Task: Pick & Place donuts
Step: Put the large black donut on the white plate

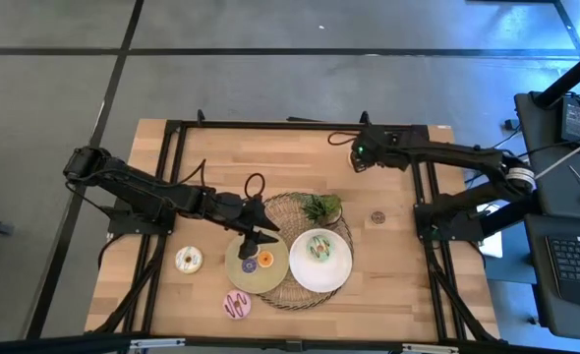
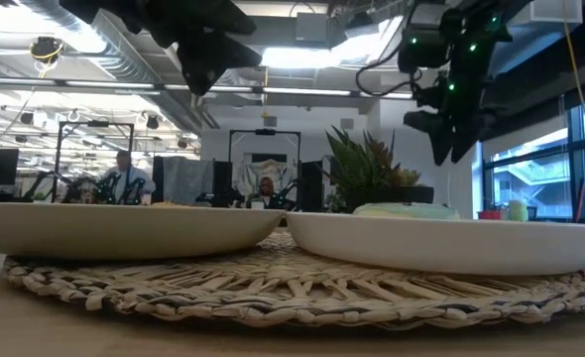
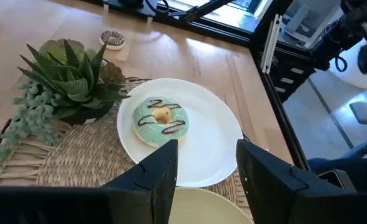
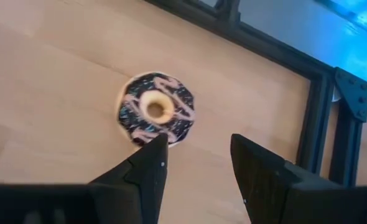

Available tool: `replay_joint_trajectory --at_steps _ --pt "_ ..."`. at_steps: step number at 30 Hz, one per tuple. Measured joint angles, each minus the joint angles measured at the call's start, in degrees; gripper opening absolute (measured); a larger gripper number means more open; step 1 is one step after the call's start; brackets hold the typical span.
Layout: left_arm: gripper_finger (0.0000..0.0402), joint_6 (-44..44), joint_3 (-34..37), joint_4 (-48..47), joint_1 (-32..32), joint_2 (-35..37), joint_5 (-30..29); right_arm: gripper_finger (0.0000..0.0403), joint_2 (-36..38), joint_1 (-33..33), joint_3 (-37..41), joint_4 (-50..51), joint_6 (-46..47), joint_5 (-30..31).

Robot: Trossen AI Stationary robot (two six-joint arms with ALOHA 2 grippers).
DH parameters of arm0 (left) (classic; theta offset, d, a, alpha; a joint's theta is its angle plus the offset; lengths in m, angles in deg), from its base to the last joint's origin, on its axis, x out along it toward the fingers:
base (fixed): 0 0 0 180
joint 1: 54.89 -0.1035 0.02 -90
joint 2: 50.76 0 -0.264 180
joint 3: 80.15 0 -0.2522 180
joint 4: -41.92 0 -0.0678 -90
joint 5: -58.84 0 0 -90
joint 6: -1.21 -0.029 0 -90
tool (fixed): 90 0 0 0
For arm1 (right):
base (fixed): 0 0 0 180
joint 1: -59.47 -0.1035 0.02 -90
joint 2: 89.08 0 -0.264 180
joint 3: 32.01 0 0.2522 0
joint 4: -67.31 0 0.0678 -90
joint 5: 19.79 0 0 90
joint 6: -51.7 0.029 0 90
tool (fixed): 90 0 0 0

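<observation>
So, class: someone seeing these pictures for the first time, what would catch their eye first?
Probably the mint green donut on the white plate, mid-table on the woven mat beside a leafy plant. Next, the left hand, open above the tan plate with its orange and purple donuts.

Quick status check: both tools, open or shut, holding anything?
Left tool: open, empty, above the tan plate.
Right tool: open, empty, over the dark sprinkled donut at the table's far edge.

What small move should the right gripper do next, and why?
Probably lower straight down: the open right gripper hovers above the dark chocolate ring donut with pink drizzle on the wooden table, holding nothing, with the donut just ahead of its fingertips.
</observation>
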Motion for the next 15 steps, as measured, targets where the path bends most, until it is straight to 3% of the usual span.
replay_joint_trajectory --at_steps 9,15 --pt "0.0159 -2.1 0.0 -0.7 0.0 0.0 -0.5 0.0177 -6.4 7.5 0.0 -8.6 -6.9 -7.5" --pt "0.0159 -2.4 0.0 -0.7 0.0 0.0 -0.5 0.0177 -11.7 10.8 0.0 -11.1 -8.3 -8.7"
